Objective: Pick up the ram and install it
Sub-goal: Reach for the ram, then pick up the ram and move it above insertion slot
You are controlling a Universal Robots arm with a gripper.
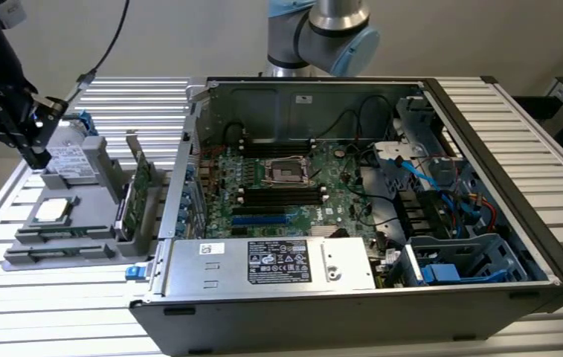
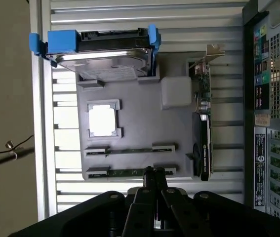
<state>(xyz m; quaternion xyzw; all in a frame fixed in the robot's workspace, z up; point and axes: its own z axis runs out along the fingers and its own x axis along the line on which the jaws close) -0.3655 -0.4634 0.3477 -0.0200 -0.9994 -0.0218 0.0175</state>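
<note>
**Ram in tray; gripper empty above it**

You have the gripper (image 1: 37, 158) hanging over the grey parts tray (image 2: 140, 123) at the exterior view's left, well apart from the open computer case (image 1: 519, 223). In that view its tip stands close by the hard drive (image 2: 105, 52) in its blue caddy.

Fingers (image 2: 148, 178): drawn close together, with no more than a thin slit at the tips. Nothing is held between them.

You will find the ram (image 2: 122, 173) standing on edge in its tray slot, seated between two grey clips and not lifted. In the wrist view the fingertips overlap one end of this stick. You cannot tell from that view whether they touch it, and the exterior view puts the gripper above the tray rather than on it.

A second ram stick (image 2: 130, 151) stands parallel, just beside the first, between it and the square silver processor (image 2: 102, 120).

Note also the expansion card (image 2: 204, 126) with its metal bracket. It stands on edge along the tray side nearest the case.

Inside the case, the motherboard (image 1: 306, 212) lies exposed. Its black memory slots (image 1: 281, 195) run just beside the processor socket (image 1: 288, 169). No slot holds a stick.
</note>
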